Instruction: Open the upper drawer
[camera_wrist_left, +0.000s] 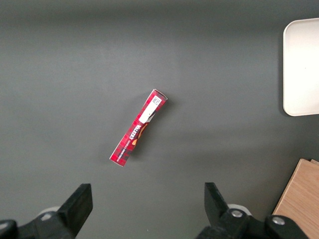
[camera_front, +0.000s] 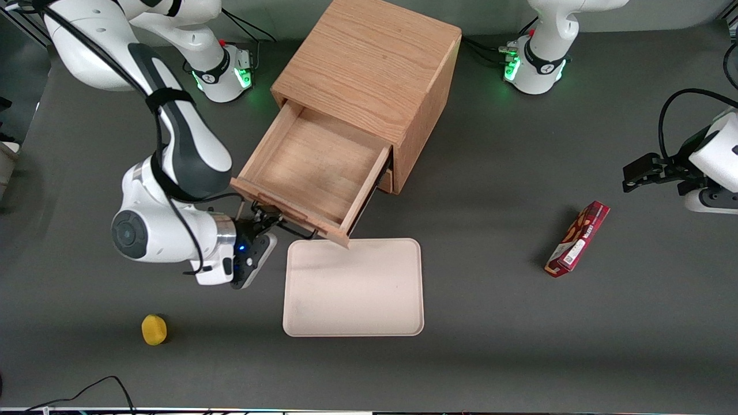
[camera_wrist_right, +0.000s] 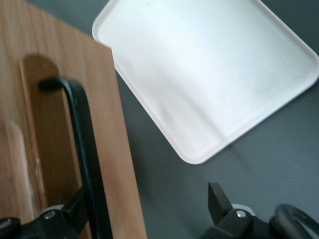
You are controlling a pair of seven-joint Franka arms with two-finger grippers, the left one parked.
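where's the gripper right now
The black gripper is at the dark metal bar handle of the pulled-out light oak upper drawer, beside the cream rectangular tray, fingers open around the bar.

Upper drawer (camera_front: 314, 167): light oak, visible grain, dark thin bar handle (camera_wrist_right: 84, 149). Cabinet (camera_front: 369, 63): same oak. Hand (camera_front: 266, 222) at the drawer front: black fingers, white arm casing. Tray (camera_front: 353, 288): plain cream. Snack box (camera_front: 578, 238): red plaid, white label. Yellow ball (camera_front: 154, 329). Bench (camera_front: 519, 346): matte dark grey.
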